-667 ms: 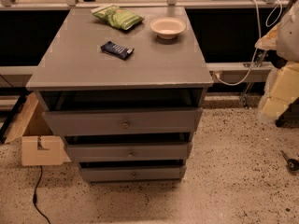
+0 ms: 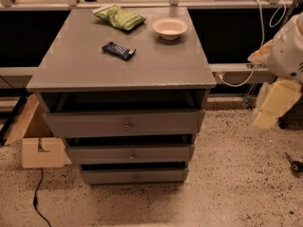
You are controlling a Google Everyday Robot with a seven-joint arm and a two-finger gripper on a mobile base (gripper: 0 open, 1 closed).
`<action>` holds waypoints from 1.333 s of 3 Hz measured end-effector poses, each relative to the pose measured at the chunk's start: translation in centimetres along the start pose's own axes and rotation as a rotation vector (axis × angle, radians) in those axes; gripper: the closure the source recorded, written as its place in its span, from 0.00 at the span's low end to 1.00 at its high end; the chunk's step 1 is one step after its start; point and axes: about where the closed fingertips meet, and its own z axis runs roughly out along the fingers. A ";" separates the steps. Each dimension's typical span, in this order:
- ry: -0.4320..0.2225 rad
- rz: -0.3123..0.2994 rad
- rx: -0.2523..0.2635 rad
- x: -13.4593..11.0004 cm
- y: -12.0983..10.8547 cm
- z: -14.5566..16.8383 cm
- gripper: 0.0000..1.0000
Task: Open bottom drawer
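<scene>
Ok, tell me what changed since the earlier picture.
The gripper came down a little and drifted left toward the cabinet. It is off to the cabinet's right, holding and touching nothing. The bottom drawer, bowl, green bag and dark snack bar stayed put.

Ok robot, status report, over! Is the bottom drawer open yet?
Gripper out right of the cabinet, touching nothing. Bottom drawer not pulled out, knob untouched. Cardboard box on cabinet's left, not in the way.
</scene>
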 end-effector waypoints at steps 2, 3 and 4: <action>-0.151 0.064 -0.161 -2.0 4.3 13.8 0.00; -0.156 0.064 -0.162 -1.8 4.8 14.7 0.00; -0.187 0.013 -0.161 -0.6 6.8 19.6 0.00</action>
